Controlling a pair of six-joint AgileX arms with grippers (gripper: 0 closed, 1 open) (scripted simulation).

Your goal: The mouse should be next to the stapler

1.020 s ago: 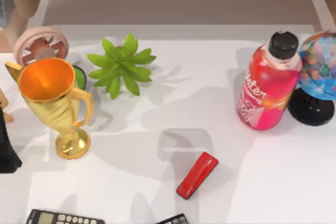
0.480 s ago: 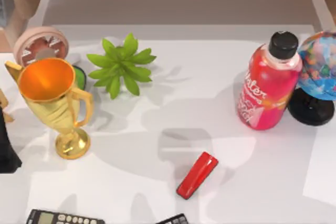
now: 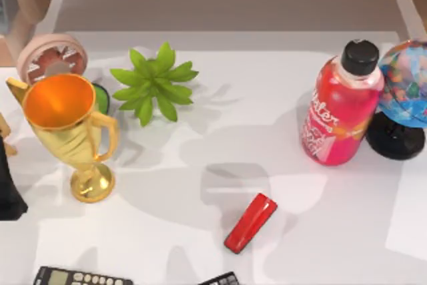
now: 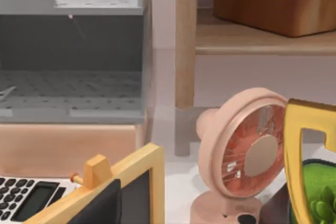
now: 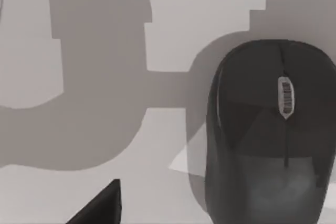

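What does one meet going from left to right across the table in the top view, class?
Gold trophy → green plant → stapler → pink-red bottle → globe.

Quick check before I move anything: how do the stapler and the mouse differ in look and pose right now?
The stapler is glossy red; the mouse is dark, nearly black. The stapler is a slim oblong bar lying diagonally on the table in the top view; the mouse is broad and domed, with a scroll wheel, in the right wrist view. Both rest flat on the white tabletop, ungripped.
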